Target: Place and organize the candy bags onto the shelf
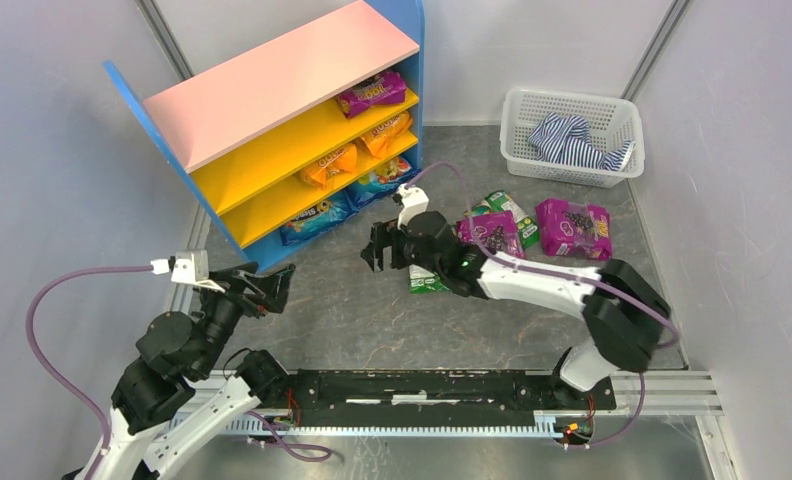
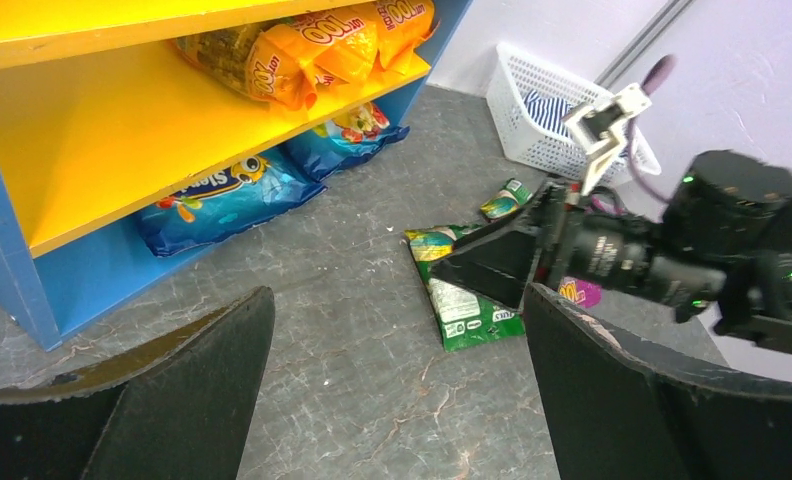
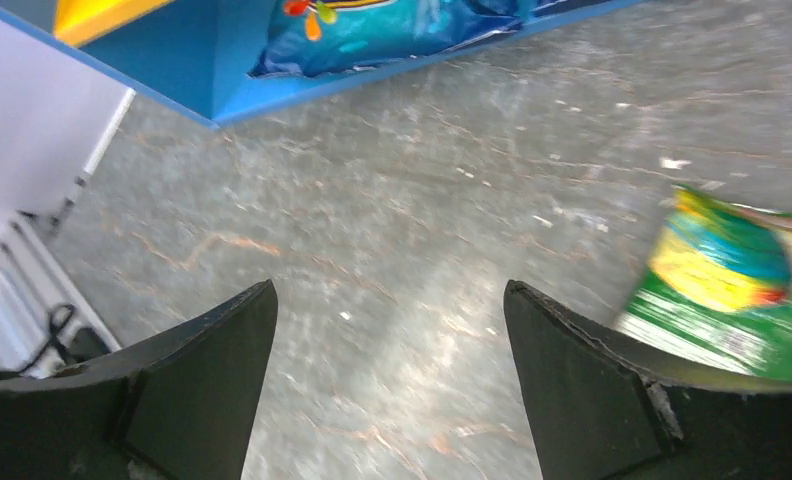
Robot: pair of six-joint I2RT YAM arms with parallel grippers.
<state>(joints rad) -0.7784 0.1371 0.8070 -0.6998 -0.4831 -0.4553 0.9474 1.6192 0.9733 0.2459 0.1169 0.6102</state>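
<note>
candy bag [image 3: 732, 290] lies beside right gripper [image 3: 390, 380], jaws apart

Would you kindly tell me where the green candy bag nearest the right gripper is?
The green candy bag lies flat on the table, just right of centre in the top view, partly under the right gripper, in front of the shelf.

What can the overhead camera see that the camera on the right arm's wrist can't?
Only overhead: the white basket with a striped cloth, purple bags lying loose, orange bags, and the left gripper. Only the wrist: a close look through the open, empty right gripper. Both: a blue bag on the bottom level of the shelf and a green bag on the grey surface.
</note>
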